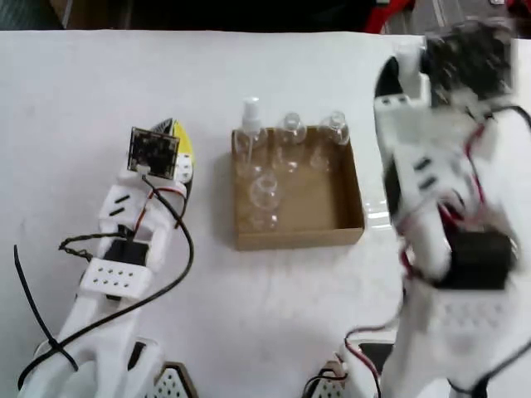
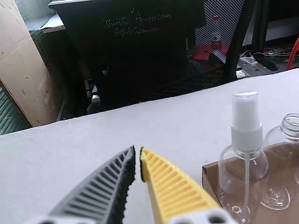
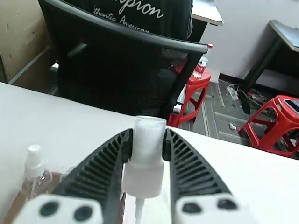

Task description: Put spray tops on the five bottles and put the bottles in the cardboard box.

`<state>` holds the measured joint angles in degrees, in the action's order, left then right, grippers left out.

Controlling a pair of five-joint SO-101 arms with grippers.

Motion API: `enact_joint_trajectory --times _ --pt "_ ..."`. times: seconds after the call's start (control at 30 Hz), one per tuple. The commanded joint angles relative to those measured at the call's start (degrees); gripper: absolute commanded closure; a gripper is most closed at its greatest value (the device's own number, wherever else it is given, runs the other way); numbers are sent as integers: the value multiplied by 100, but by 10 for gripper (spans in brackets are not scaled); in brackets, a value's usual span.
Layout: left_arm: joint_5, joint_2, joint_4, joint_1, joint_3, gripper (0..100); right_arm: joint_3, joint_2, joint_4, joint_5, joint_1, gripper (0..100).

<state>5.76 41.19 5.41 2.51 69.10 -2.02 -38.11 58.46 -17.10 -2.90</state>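
Near the brown cardboard box [image 1: 299, 239], the right gripper [image 3: 145, 136] clamps a white plastic spray top [image 3: 144, 168], probably next to be seated on an uncapped clear bottle [image 1: 290, 131] inside; the left gripper [image 2: 138, 161] is closed on nothing.

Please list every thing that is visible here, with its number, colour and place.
table: one, white, under everything.
box: one, brown, mid-table.
bottles: at least four, clear, in the box; one capped white.
spray top: one, white, in the right hand.
chair: one, black, behind the table.
stools: two, red, on the floor beyond.
left hand: one, grey and yellow, shut, beside the box.
right hand: one, black, shut on the spray top.
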Motion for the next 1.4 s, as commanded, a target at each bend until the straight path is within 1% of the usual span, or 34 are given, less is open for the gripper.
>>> enact_joint_trajectory --times 0.0,0.13,0.23,0.33,0.6,0.77,0.83,0.93,1.1,1.2,1.37 --pt "62 13 167 4 -18 976 1108 -136 -2062 -97 -295 982" --pt "62 13 167 4 -18 976 2549 -145 -4057 -114 -831 982" --pt "62 13 167 4 -18 976 3464 -154 -5262 -123 -1077 982" --pt "62 13 167 4 -18 976 3895 -154 -6246 -114 -1130 982" --pt "62 13 176 4 -26 976 4334 -84 -7776 -105 -1657 981" --pt "62 13 176 -136 -26 976 4598 -13 -8602 -105 -1789 981" --pt "35 13 264 -242 -26 976 4712 207 -9015 -97 -1842 981" --pt "9 13 352 -347 44 976 4985 646 -10000 -97 -1886 982" --pt "18 13 967 -356 352 976 5363 1429 -11547 -70 -1877 982" --pt "44 13 1231 -338 484 976 5363 1877 -12101 -62 -1842 982" --pt "44 13 1248 -347 484 976 5363 2378 -12611 -62 -1877 983"
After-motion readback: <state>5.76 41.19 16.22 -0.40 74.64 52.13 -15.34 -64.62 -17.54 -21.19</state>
